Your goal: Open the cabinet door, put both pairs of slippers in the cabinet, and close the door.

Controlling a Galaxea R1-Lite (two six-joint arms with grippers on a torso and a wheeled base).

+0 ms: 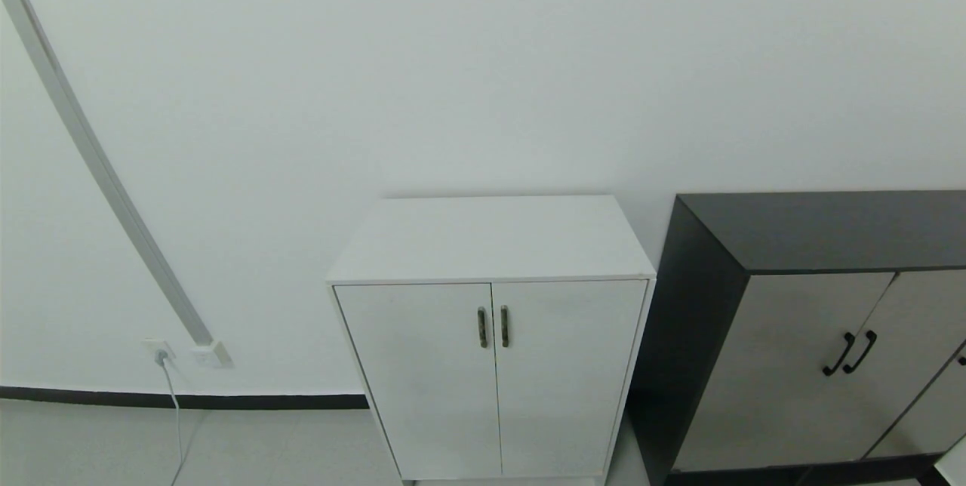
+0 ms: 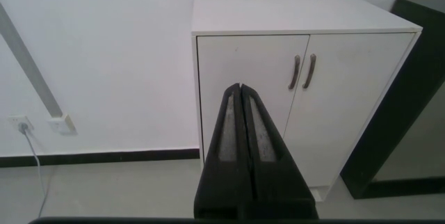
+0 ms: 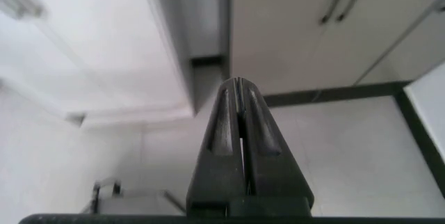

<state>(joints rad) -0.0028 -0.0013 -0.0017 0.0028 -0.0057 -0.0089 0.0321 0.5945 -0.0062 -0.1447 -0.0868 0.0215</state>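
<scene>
Head view, cabinet: the white cabinet (image 1: 490, 244) is standing against the wall (image 1: 453, 56), with both doors (image 1: 423, 373) sitting shut and the handles (image 1: 493, 326) lying just beside each other at the centre seam.
Head view, risk: a gripper reaching in may be catching both handles at once, because they are sitting so near together.
Left wrist view, fingers: the left gripper (image 2: 240, 88) is pressing its fingers (image 2: 226, 133) fully together, holding nothing and pointing at the cabinet from well apart.
Left wrist view, risk: closed fingers are likely sliding off a handle rather than hooking it.
Right wrist view, fingers: the right gripper (image 3: 239, 83) is pressing its fingers (image 3: 224, 123) fully together, gripping nothing and hanging above the floor (image 3: 348, 154).
</scene>
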